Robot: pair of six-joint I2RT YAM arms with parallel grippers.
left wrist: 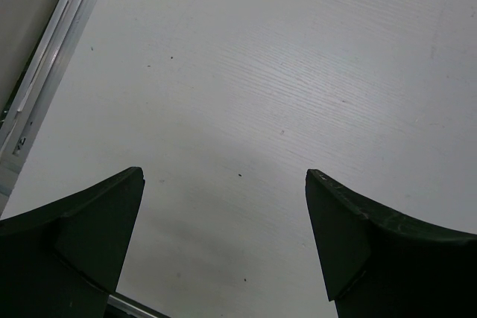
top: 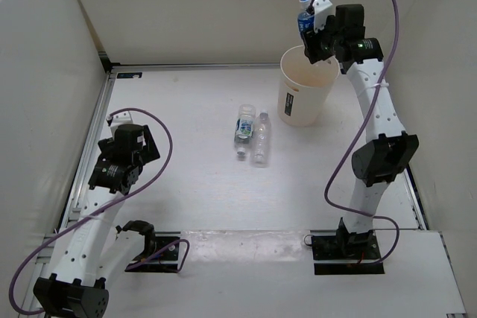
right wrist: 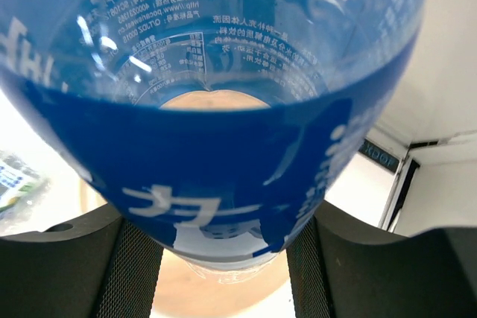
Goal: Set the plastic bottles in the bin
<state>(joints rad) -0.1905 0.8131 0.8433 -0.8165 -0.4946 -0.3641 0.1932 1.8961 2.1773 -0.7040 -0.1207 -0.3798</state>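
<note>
L arm (top: pixel 112 176) sits folded low at far left, wrist aimed down at bare tabletop (left wrist: pixel 298 72). L jaws are spread wide w/ nothing between them. Mid-tabletop, two bottles lie on their sides, close side by side: blue-label bottle (top: pixel 244 128) and plain bottle (top: pixel 261 139), near the bin (top: pixel 298 106), to its left. Both look empty, so prob. light, thin-walled, slick & crushable, and they may roll. Best pinched across mid-body, modest squeeze. Third bottle (top: pixel 305 20), blue-labelled, hangs above the bin's mouth, cap end up. R arm (top: pixel 376 109) reaches up & over, R jaws pinching its labelled body.
</note>
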